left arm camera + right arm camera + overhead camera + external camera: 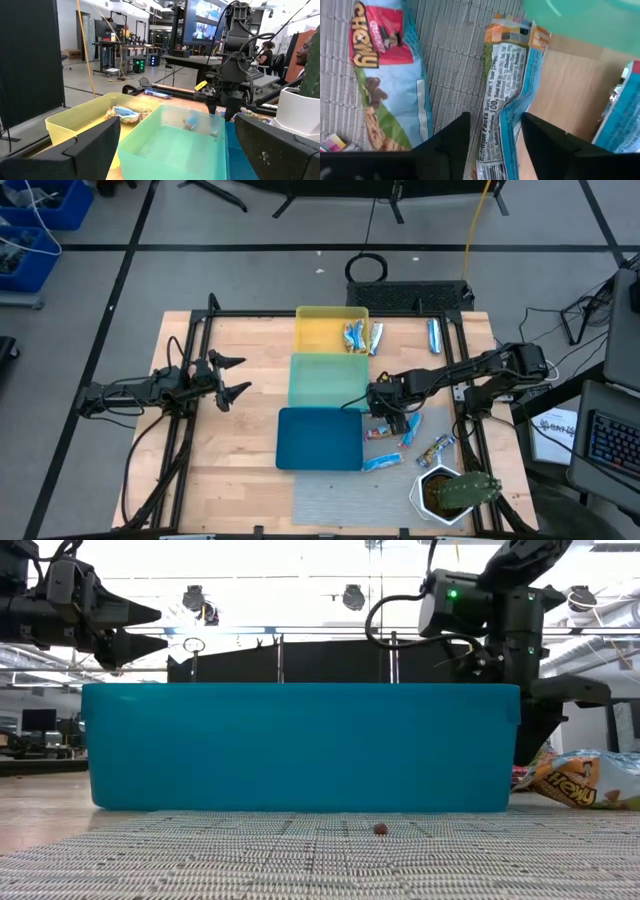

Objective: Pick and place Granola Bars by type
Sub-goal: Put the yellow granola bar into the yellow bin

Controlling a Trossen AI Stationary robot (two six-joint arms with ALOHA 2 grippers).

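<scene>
Straddling a granola bar (507,100), the right gripper (492,135) hangs with its fingers parted, one on each side of the wrapper, nothing pinched. That bar lies label-up, half on the grey mat (455,60) and half on bare wood, just beside the green tray (325,380). A second bar (385,75) lies on the mat beside it. More bars (425,445) are scattered right of the blue tray (318,438). Beyond the green tray, the yellow tray (318,328) holds a few bars (360,336). Left of the green tray, the left gripper (232,377) hovers spread and empty.
</scene>
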